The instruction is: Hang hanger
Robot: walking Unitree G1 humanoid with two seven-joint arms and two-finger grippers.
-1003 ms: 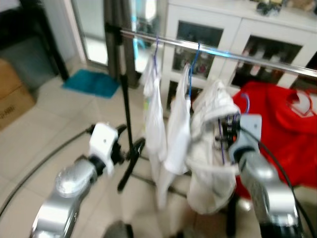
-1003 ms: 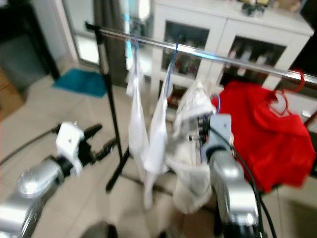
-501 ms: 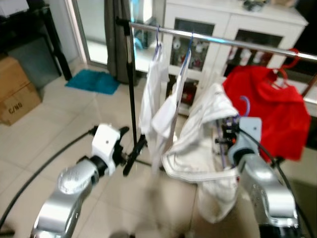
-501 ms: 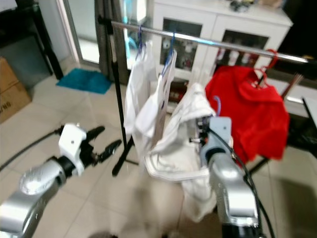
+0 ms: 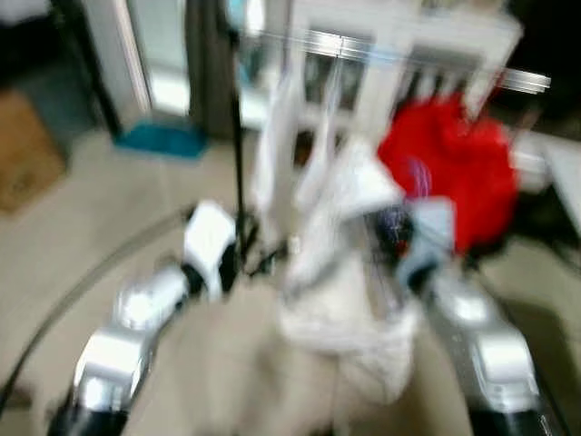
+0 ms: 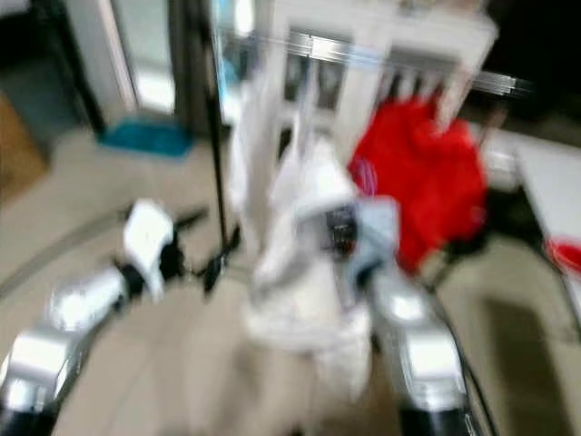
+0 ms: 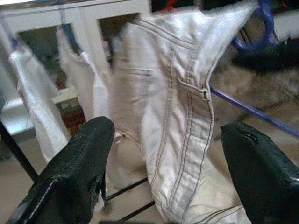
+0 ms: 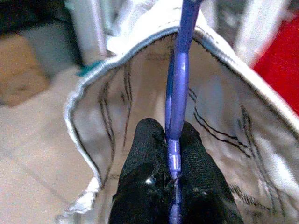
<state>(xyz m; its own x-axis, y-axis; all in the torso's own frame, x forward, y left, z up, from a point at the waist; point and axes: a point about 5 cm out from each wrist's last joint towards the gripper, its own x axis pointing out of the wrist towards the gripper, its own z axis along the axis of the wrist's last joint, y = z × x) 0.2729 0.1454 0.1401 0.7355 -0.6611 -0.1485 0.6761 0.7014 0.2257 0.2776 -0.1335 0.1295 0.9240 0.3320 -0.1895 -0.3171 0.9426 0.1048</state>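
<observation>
Pinching purple hanger [image 8: 179, 93] | right gripper [image 8: 172, 158] | white garment [image 7: 177, 107] draped

hanger [image 8: 180, 70]: blue-violet | garment on it [image 7: 177, 121]: white with dark seam stitching | far-right garment [image 5: 449, 173]: red | two garments on rail, left [image 7: 32, 107]: white | far-left mat [image 5: 159, 138]: teal | gripper fingers [image 8: 145, 186]: black | cabinet [image 7: 91, 28]: white
</observation>
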